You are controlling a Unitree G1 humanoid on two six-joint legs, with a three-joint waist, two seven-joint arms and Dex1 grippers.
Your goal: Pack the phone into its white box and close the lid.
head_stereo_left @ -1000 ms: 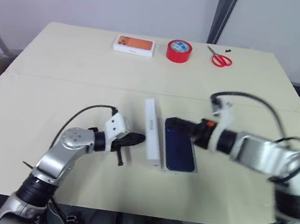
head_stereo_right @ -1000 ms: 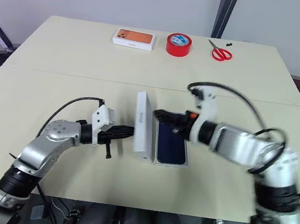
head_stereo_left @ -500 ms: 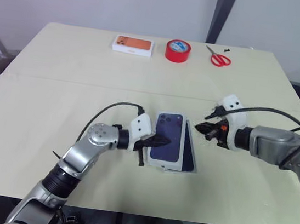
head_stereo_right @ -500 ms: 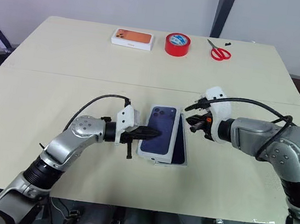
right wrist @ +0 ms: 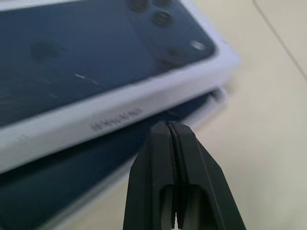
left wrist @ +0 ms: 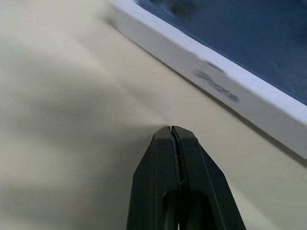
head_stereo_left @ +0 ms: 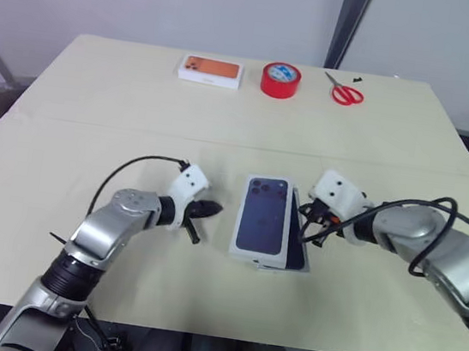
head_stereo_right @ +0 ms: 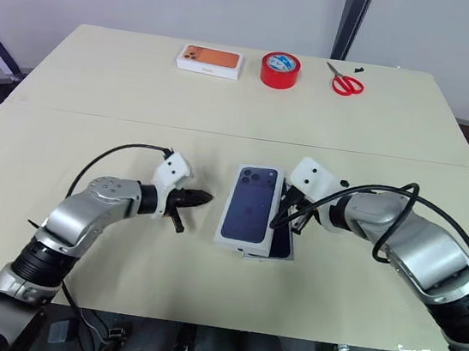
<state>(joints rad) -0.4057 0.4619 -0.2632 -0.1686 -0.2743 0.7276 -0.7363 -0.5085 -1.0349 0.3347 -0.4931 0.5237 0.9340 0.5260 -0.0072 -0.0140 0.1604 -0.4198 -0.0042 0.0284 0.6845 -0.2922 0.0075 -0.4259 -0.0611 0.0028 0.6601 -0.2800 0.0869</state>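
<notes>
The lid point(head_stereo_left: 263, 215), white with a dark blue phone picture on top, lies flat and askew over the white box point(head_stereo_left: 295, 267). A strip of the dark blue phone point(head_stereo_left: 296, 238) shows along the lid's right side, lying in the box. My left gripper point(head_stereo_left: 205, 209) is shut and empty, a short way left of the lid, its tip close above the table in the left wrist view point(left wrist: 171, 129). On the other side my right gripper point(head_stereo_left: 308, 229) is shut with its tip at the lid's right edge, over the uncovered phone point(right wrist: 72, 184).
A white box with an orange picture point(head_stereo_left: 210, 70), a red tape roll point(head_stereo_left: 280, 79) and red scissors point(head_stereo_left: 344, 92) lie along the far edge of the beige table point(head_stereo_left: 73, 154). A seam crosses the tabletop beyond the lid.
The lid stood on its edge beside the phone and now lies flat over it. My left gripper drew back to the left. My right gripper shut and moved to the lid's right edge.
</notes>
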